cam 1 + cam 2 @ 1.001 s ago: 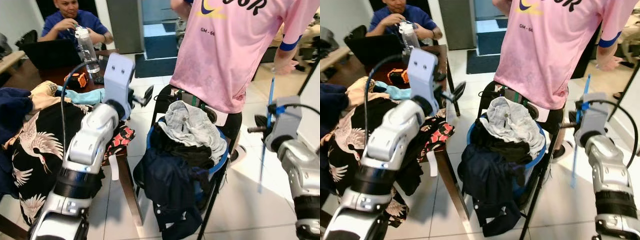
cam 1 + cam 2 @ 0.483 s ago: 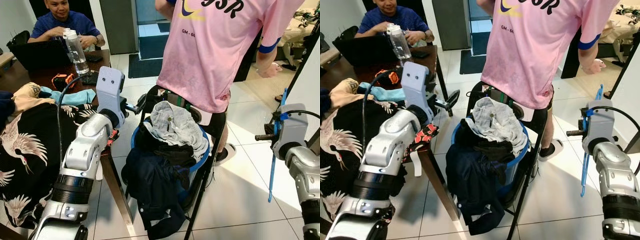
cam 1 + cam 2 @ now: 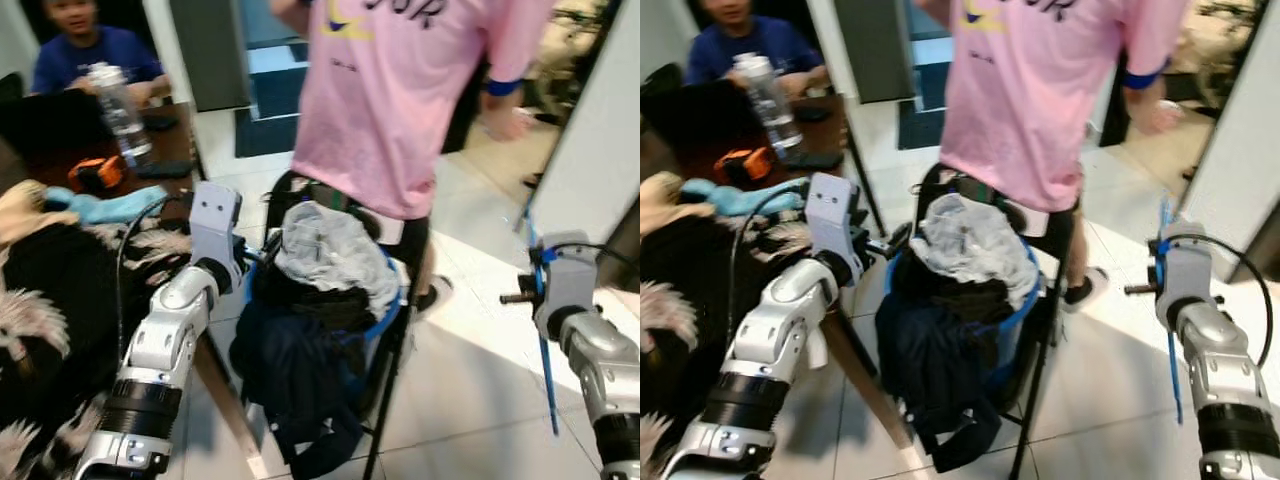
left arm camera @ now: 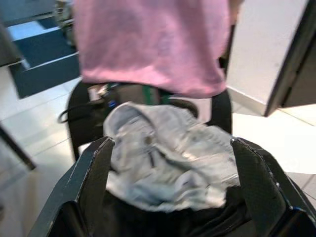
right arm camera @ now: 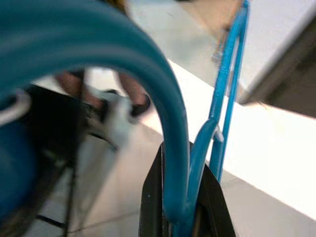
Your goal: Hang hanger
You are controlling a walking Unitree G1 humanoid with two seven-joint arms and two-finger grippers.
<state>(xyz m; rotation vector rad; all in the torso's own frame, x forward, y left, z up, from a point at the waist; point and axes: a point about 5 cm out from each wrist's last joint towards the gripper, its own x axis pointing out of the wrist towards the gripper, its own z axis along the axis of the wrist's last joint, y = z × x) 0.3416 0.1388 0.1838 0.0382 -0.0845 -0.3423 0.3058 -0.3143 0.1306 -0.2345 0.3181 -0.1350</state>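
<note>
A blue plastic hanger [image 3: 546, 345] hangs down at the right over the tiled floor, with my right gripper [image 5: 181, 200] shut on it near its hook. In the eye views that gripper [image 3: 517, 297] is raised beside a white wall. My left gripper [image 4: 173, 197] is open, its black fingers [image 4: 94, 173] spread with nothing between them, and it points at a pale grey garment [image 4: 168, 158]. It is held [image 3: 255, 258] close to the left rim of a blue laundry basket [image 3: 385, 300] heaped with clothes.
A person in a pink shirt [image 3: 400, 100] stands right behind the basket. The basket sits on a black folding stand [image 3: 385, 400]. A table [image 3: 170, 140] at the left carries patterned clothes [image 3: 50, 290] and a bottle [image 3: 115, 100]; a person in blue [image 3: 85, 50] sits behind it. A white wall [image 3: 590, 140] stands at the right.
The whole picture has shifted and blurred, so the camera has moved. The right gripper still holds the hanger; the left gripper stays open near the basket.
</note>
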